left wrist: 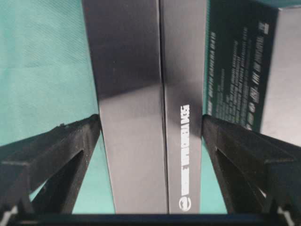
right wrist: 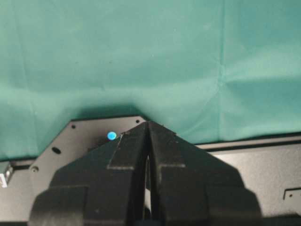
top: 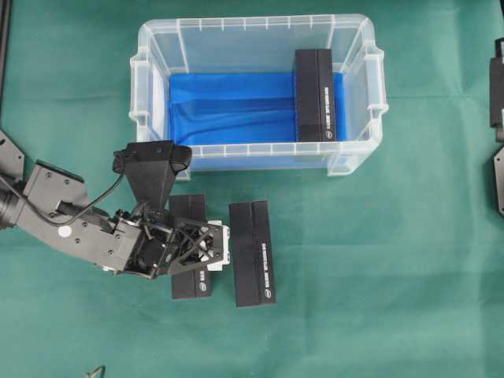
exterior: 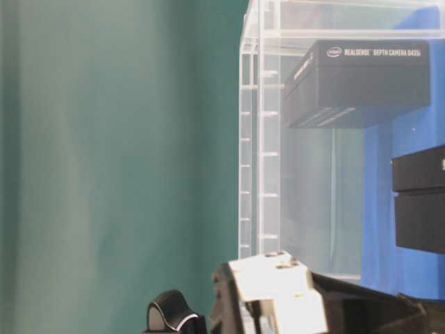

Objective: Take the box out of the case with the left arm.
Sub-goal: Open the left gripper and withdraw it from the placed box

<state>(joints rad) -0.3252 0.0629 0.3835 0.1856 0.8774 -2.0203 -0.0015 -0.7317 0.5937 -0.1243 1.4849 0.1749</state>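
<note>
Clear case (top: 257, 90) w/ blue lining holds one black box (top: 315, 95) at its right end. Outside, two boxes on cloth: left gripper (top: 206, 248) jaws spread astride one (left wrist: 146, 108); the other (top: 253, 253) just beside. Right gripper (right wrist: 148, 129) closed, empty.

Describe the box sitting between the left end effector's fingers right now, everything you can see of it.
The box is long, black and glossy, apparently cardboard, with a lengthwise seam and white lettering along one side. It lies flat on the green cloth outside the case, parallel to a second black box close beside it. The open left end effector straddles it, its fingers flanking both long sides.
</note>
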